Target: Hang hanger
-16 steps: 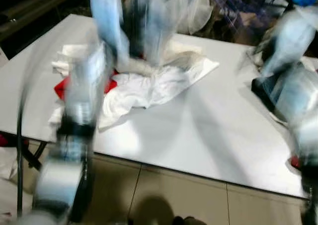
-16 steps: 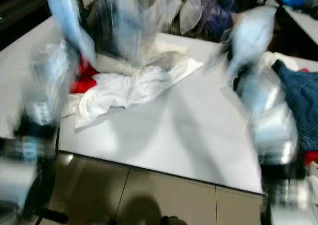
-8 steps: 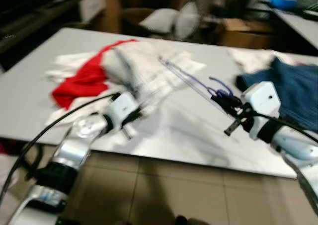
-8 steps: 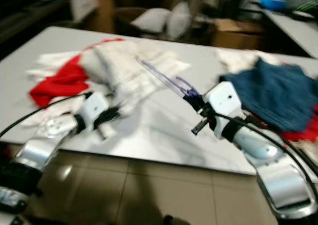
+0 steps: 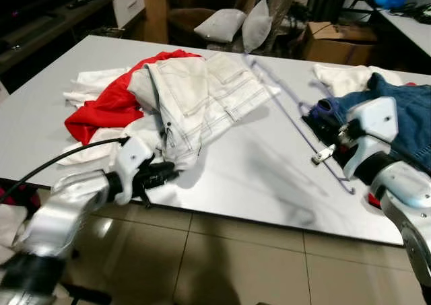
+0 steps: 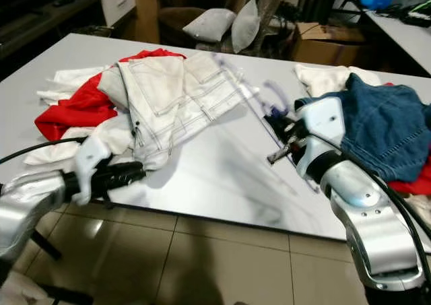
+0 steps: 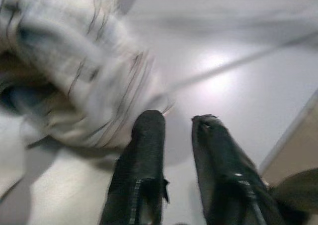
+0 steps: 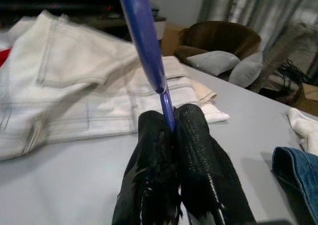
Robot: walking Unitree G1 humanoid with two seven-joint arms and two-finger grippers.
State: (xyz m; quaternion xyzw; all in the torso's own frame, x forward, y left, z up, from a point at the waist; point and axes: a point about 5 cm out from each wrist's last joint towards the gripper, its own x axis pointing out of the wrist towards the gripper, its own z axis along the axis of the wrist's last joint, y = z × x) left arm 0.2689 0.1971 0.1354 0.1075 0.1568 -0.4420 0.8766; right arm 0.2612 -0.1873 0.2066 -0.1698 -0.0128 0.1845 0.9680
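A thin purple wire hanger (image 8: 144, 36) slants up over the grey table (image 5: 256, 163), and my right gripper (image 5: 316, 120) is shut on its wire at the table's right side. In the right wrist view the two black fingers (image 8: 194, 130) pinch the wire. My left gripper (image 5: 165, 174) hovers low over the table's front edge, touching the hem of white trousers (image 5: 202, 89). Its fingers (image 7: 149, 135) stand slightly apart with nothing between them.
A red cloth (image 5: 108, 110) and other white laundry lie under and left of the trousers. Blue denim (image 5: 404, 110) is piled at the right behind my right arm, with a white cloth (image 5: 343, 76) beyond it. Cushions (image 5: 236, 25) and a cardboard box (image 5: 337, 39) stand behind the table.
A second ago both arms were a raised, blurred sweep over the laundry. Now they are low and still moving, with the hanger in the right gripper. The camera has also shifted.
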